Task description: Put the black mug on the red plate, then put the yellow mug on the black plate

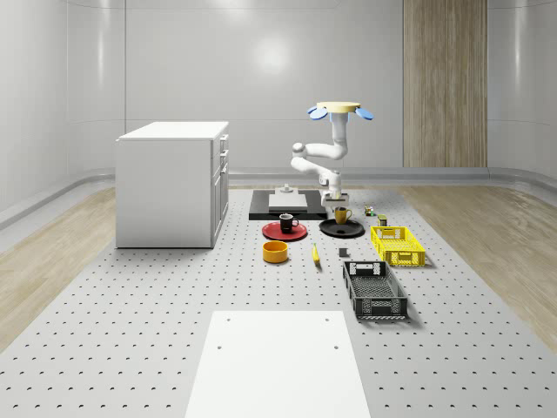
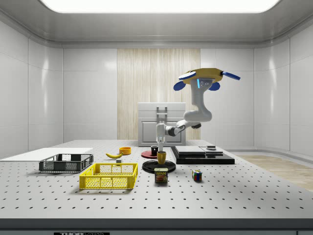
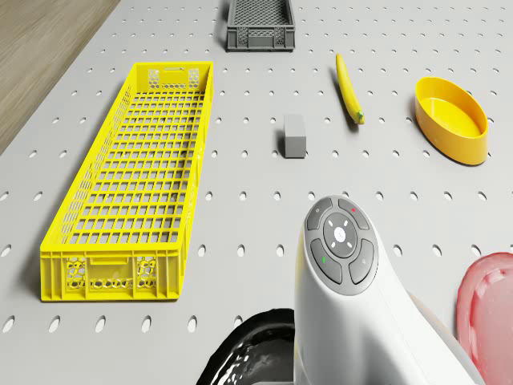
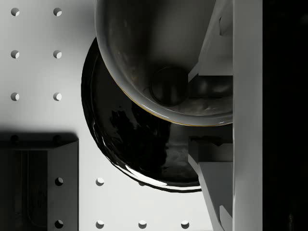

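Over table [image 1: 130, 348], end effector [image 2: 161, 155] holds open fingers around rim of yellow mug [image 1: 342, 214] on black plate [image 1: 341, 229].

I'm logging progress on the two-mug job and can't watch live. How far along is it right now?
Done: the black mug stands on the red plate. Under way: the yellow mug is on the black plate, with the tool at its rim and the drone hovering above. Left: pulling clear.

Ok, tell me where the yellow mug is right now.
In the whole-scene view the yellow mug stands on the black plate, right of the red plate, directly under the gripper.
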